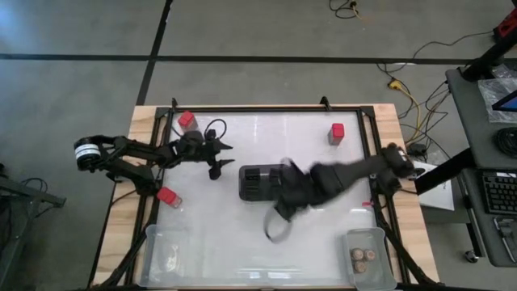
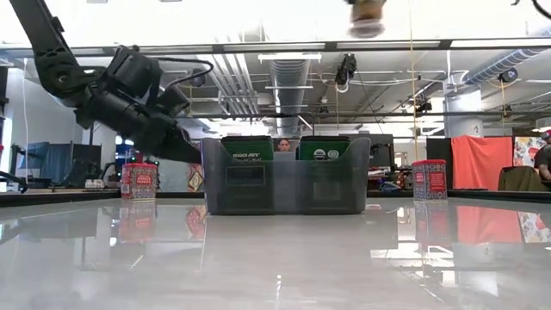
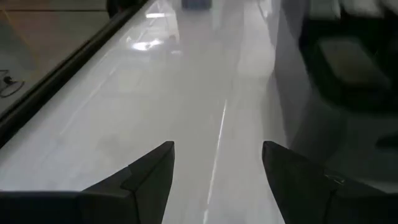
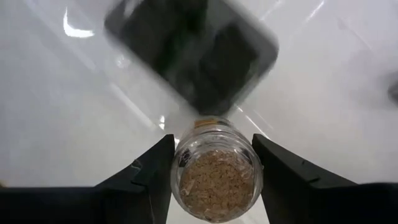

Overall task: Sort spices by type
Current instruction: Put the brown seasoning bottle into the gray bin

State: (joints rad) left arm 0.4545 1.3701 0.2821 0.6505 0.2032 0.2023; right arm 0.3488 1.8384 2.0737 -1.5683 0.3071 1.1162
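My right gripper [image 4: 211, 142] is shut on a small round glass jar [image 4: 216, 171] of brown grains, high above the dark slotted holder [image 4: 193, 53]. In the low view the jar [image 2: 366, 17] shows at the picture's top. My left gripper [image 1: 220, 160] is open and holds nothing, left of the holder [image 1: 260, 182]. Three red boxes stand on the table: far left [image 1: 187, 120], far right [image 1: 337, 132] and near left [image 1: 167, 196]. Several round jars [image 1: 361, 257] lie in the near-right bin. My right gripper pinches the jar's round side wall [image 4: 177, 165] between its two fingers, one on each side. The fingers come from above, pointing down. The jar is lifted clear, over the holder and the table.
A clear bin [image 1: 166, 252] sits at the near-left corner and another [image 1: 380, 242] at the near-right corner. A dark frame [image 1: 266, 109] runs round the white table top. Bare table lies between the holder and the two bins.
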